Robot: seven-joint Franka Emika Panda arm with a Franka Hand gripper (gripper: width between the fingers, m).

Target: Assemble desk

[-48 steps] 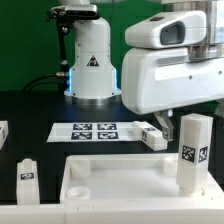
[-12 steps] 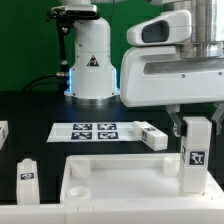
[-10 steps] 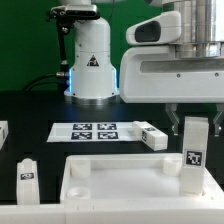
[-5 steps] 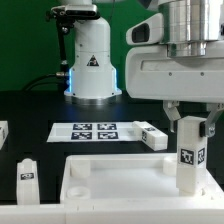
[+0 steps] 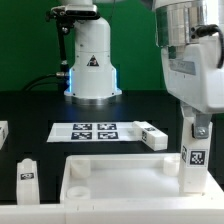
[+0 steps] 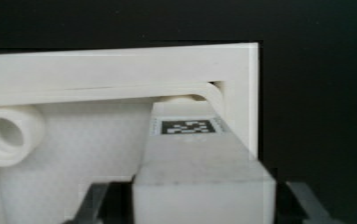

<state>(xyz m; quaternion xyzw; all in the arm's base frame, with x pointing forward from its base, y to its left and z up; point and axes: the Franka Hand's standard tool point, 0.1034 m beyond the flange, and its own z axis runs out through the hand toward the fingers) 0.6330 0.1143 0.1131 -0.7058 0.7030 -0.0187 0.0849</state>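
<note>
The desk's white rimmed panel (image 5: 115,180) lies flat at the front. A white block leg (image 5: 195,160) with a square tag stands upright at the panel's corner on the exterior view's right. My gripper (image 5: 196,130) comes down from above and is shut on this leg's top. In the wrist view the leg (image 6: 200,165) fills the space between my dark fingers (image 6: 104,203), its far end sits in the panel's corner, and a round socket (image 6: 4,136) shows beside it on the panel (image 6: 86,85).
A second leg (image 5: 153,137) lies on its side behind the panel, next to the marker board (image 5: 95,130). Another leg (image 5: 27,172) lies flat at the exterior view's left, with one more white part (image 5: 3,132) at the edge. The robot base (image 5: 90,60) stands at the back.
My wrist has turned about its vertical axis while staying on the leg. The leg has stayed upright at the same corner, and its tag has shifted slightly.
</note>
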